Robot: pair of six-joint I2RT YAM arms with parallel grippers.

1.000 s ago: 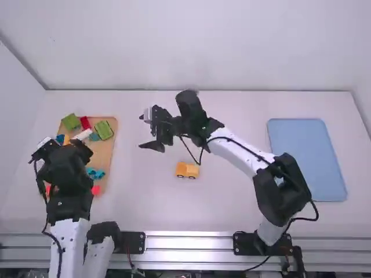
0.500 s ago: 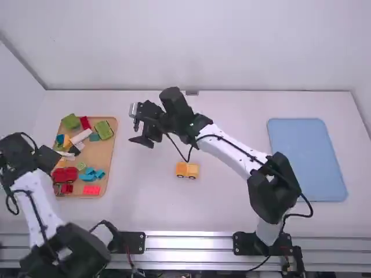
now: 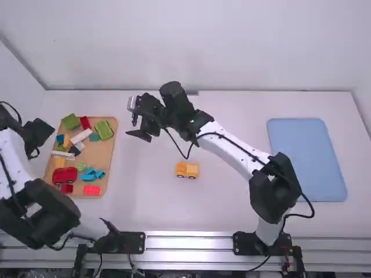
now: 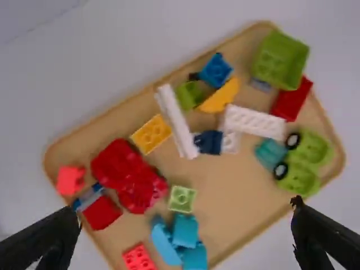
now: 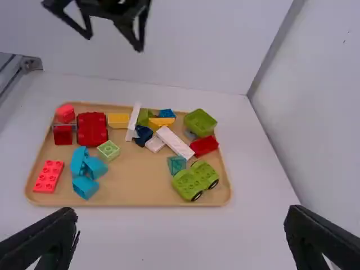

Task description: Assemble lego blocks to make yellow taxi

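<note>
The yellow wheeled car piece [image 3: 186, 169] stands upright on the table between the arms. Loose bricks lie in the tan tray [image 3: 104, 156], among them a yellow brick [image 4: 151, 134] and a rounded yellow piece [image 4: 220, 97]. Above the tray's left side is my left gripper [image 3: 35, 145]; in its wrist view that left gripper [image 4: 185, 209] is open and empty over the bricks. My right gripper [image 3: 132, 120] is held in the air just right of the tray. Seen from its own wrist, the right gripper [image 5: 183, 212] is open, nothing between its fingers, facing the tray.
Red, green, teal and white bricks share the tray, with a green wheeled base [image 5: 195, 180] near one edge. A blue tray [image 3: 307, 159] lies at the table's right. A wall [image 3: 20, 98] rises beside the left arm.
My left arm has swung left off the tray, uncovering the bricks. My right gripper has shifted left, closer to the tray. The yellow car piece has stayed in place.
</note>
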